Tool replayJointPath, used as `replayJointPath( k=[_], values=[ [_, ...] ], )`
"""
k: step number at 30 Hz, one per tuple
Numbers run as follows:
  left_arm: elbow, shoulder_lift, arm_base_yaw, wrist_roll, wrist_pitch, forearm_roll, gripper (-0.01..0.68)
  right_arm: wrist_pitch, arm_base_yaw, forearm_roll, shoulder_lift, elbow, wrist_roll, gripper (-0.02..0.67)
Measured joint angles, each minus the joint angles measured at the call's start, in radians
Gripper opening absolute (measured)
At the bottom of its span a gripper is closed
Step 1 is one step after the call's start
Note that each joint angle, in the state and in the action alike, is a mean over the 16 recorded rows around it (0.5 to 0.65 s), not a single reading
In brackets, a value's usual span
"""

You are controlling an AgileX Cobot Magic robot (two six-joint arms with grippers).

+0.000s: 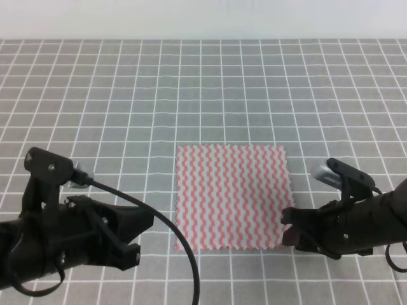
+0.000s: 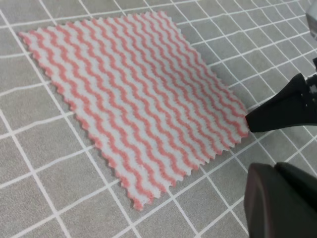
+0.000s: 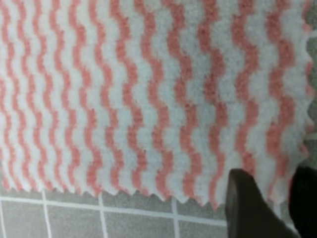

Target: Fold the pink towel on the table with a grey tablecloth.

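Exterior high view: pink towel [image 1: 231,197] lies flat, unfolded on the grey tablecloth [image 1: 203,95]; right gripper [image 1: 291,230] fingers straddle its near right corner, parted; left gripper [image 1: 141,234] state indeterminate, apart from the near left corner.

One pink towel [image 1: 231,197] lies at about 6 o'clock from the middle of the exterior high view. One table with a grey tablecloth [image 1: 191,89] carries it. Two black arms are in view: one left gripper [image 1: 143,229] at 8 o'clock and one right gripper [image 1: 288,223] at 4 o'clock. One black cable [image 1: 181,244] loops off the left arm.
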Motion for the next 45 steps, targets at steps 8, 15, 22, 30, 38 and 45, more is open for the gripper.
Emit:
replayJointPath(
  k=[8,15,22,30,38,45],
  values=[
    [0.0,0.002,0.0,0.0,0.0,0.0,-0.003,0.001,0.0,0.002,0.015,-0.002,-0.012,0.153],
    [0.0,0.003,0.0,0.0,0.002,0.001,-0.004,0.0,0.0,0.003,0.024,-0.004,-0.015,0.065],
    [0.0,0.001,0.0,0.002,0.004,0.0,-0.004,0.002,0.0,0.003,0.02,-0.012,-0.015,-0.004],
    [0.0,0.003,0.0,0.054,0.0,0.001,-0.003,0.011,0.0,0.005,0.012,-0.05,-0.016,-0.012],
    [0.0,0.003,0.0,0.161,-0.019,0.001,-0.003,0.01,0.0,0.007,0.01,-0.11,-0.024,-0.014],
    [0.0,0.002,0.0,0.217,-0.044,0.0,-0.003,-0.002,0.0,0.008,0.012,-0.145,-0.035,-0.014]
  ],
)
